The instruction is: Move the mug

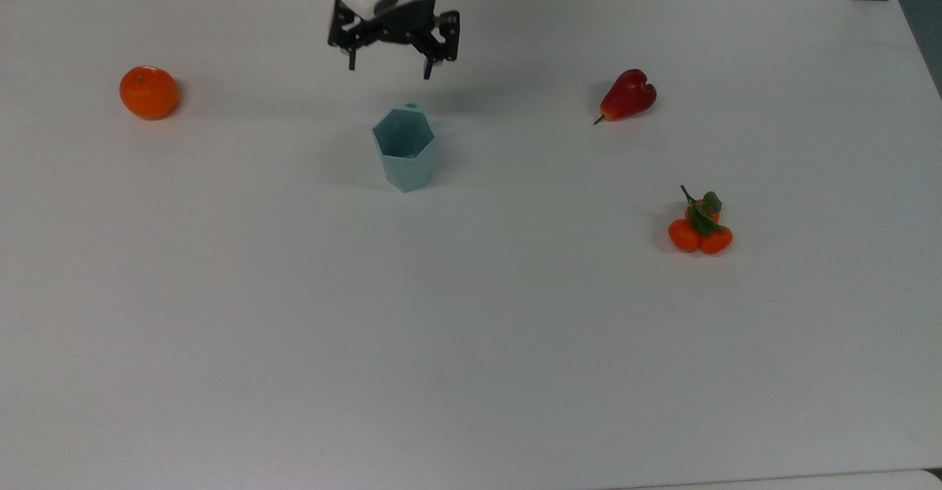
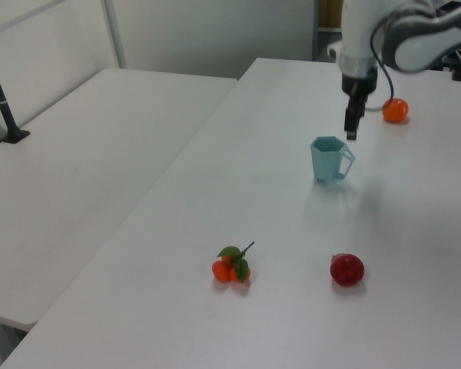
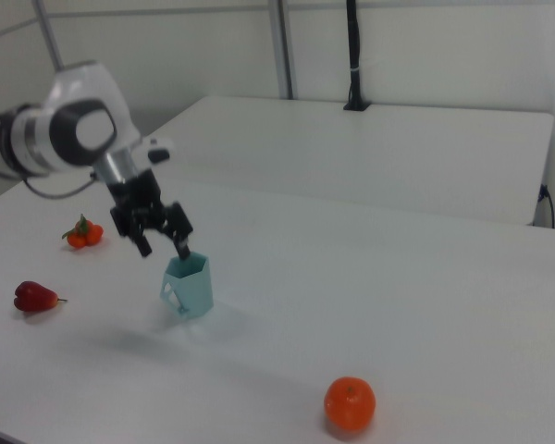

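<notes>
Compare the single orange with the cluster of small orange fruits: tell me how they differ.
The orange is one large round fruit; the cluster is several smaller fruits joined together. The cluster carries green leaves and a dark stem, while the orange has just a tiny green spot on top. In the top view the orange lies at the table's far left and the cluster at its right. Both are orange and rest on the table, untouched.

tool [image 1: 389,68] | fingers spread, empty | pointing down, raised
</notes>
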